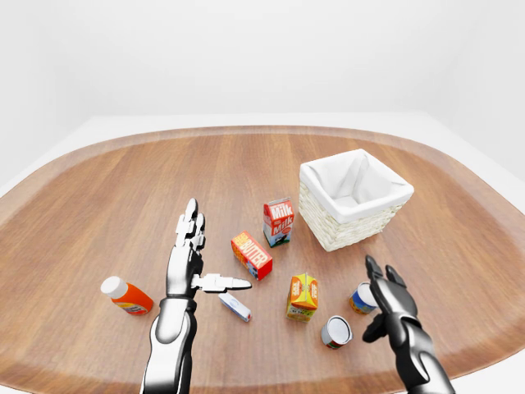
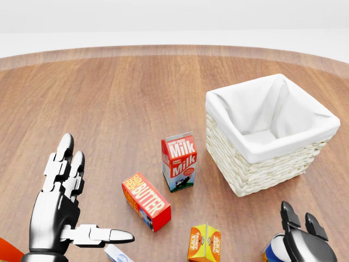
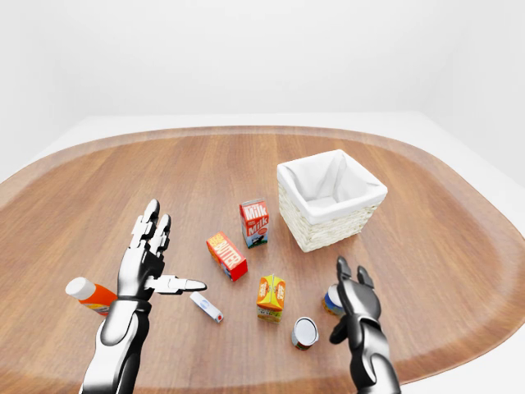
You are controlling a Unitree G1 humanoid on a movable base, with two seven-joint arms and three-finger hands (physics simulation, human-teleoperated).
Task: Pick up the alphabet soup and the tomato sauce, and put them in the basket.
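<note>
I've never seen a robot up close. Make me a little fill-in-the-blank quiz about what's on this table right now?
1. The white-lined wicker basket holds ____ items.
2. The word printed on the red-and-white carton is ____.
3. The silver can beside the orange juice carton is lying on its ____.
4. The left robot hand has its fingers ____.

Missing words: no; Milk; side; open
</note>
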